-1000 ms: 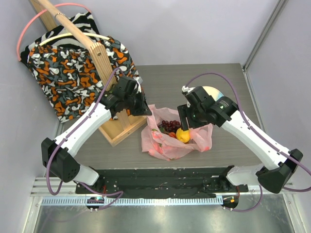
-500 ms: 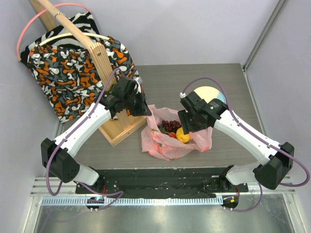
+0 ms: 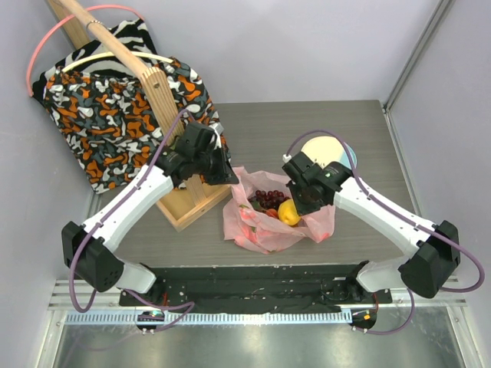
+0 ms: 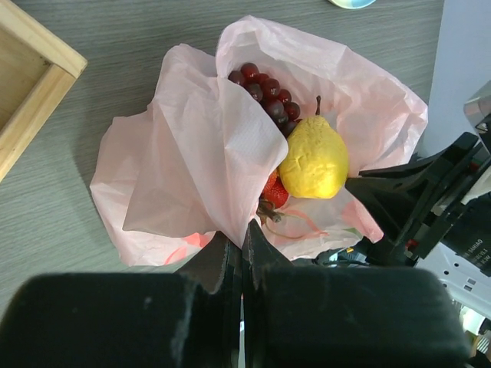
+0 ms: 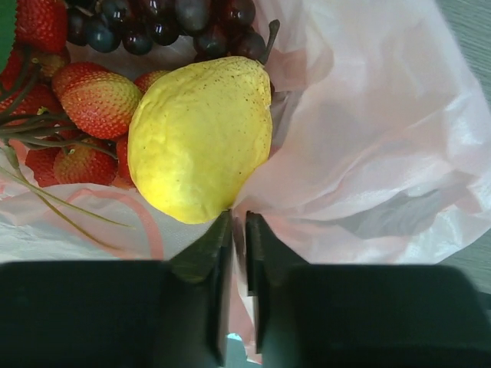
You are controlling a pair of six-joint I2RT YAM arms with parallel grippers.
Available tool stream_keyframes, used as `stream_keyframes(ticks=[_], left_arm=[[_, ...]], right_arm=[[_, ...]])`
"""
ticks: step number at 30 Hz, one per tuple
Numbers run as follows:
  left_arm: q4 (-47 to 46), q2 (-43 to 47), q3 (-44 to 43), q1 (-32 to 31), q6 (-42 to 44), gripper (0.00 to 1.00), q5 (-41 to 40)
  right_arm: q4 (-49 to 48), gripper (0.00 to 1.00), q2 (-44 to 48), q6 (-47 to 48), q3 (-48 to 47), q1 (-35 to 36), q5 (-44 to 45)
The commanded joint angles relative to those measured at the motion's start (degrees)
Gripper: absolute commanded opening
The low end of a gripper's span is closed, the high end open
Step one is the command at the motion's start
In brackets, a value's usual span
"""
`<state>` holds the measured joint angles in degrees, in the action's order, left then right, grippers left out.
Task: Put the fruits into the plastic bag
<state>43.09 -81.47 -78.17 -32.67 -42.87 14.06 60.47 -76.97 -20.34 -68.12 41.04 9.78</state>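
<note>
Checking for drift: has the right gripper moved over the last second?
Yes. The right gripper moved down, off the pale plate, which shows more now, ending at the rim of the plastic bag.

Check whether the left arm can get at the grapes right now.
Probably not: the left gripper is shut on a fold of the bag, and that fold stands up between it and the grapes.

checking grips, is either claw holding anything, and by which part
Only one holds the plastic bag by its rim: the left claw pinches a fold of film at one side, the right claw is still closing on the edge beside the yellow fruit.
</note>
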Motion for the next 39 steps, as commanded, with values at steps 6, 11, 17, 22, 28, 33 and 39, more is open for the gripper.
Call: stream_keyframes(ticks=[6, 11, 17, 22, 28, 33, 39], left_arm=[[-2.3, 1.6, -2.3, -1.0, 1.0, 0.0, 0.0], [-3.1, 1.9, -8.0, -2.0, 3.3, 0.0, -0.6], [0.5, -0.9, -23.1, -2.1, 4.2, 0.0, -0.3], [2.1, -1.6, -31.2, -2.1, 3.3, 0.0, 0.4], [1.5, 0.3, -32.1, -2.1, 2.6, 0.0, -1.1], [2.3, -1.2, -31.9, -2.1, 3.4, 0.0, -1.5], [3.9, -4.1, -31.3, -2.1, 4.2, 0.0, -1.5]], right_arm=[[-1.8, 0.01, 4.5, -1.5, -5.2, -2.4, 1.0], [-0.8, 0.01, 6.6, -1.9, -13.5, -4.4, 3.6], [1.9, 0.01, 6.3, 1.9, -39.6, -5.2, 11.9], [1.5, 0.01, 4.7, 5.4, -53.0, -5.2, 17.3], [-1.1, 0.01, 6.0, 4.8, -50.5, -5.3, 16.9], [-3.9, 0.01, 8.3, 3.8, -43.0, -5.2, 17.2], [-4.0, 0.01, 9.2, 4.0, -36.5, -5.2, 19.3]])
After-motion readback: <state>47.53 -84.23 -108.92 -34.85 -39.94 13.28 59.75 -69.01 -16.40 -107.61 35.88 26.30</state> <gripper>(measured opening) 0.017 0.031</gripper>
